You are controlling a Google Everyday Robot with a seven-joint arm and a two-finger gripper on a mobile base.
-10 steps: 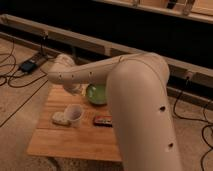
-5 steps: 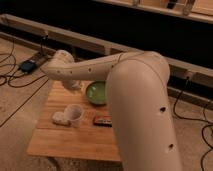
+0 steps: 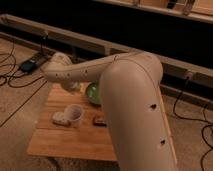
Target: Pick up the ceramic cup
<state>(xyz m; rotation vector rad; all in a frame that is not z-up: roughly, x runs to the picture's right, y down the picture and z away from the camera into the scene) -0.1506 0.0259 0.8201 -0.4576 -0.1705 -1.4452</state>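
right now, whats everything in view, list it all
table: one, light wood, centre-left on the floor
ceramic cup: one, pale whitish, middle of the table
block: one, white speckled, on the table just left of the cup
bowl: one, green, back of the table, partly behind the arm
small object: one, dark, on the table right of the cup
cables: several, black, on the floor either side
arm: one, off-white, reaching over the table
gripper: one, pale, over the table's back, left of the bowl

Arm (image 3: 131,95) stretches left over wooden table (image 3: 75,144); gripper (image 3: 73,86) at far side beside green bowl (image 3: 92,94); ceramic cup (image 3: 75,114) upright, apart from gripper, just beside white block (image 3: 60,118)
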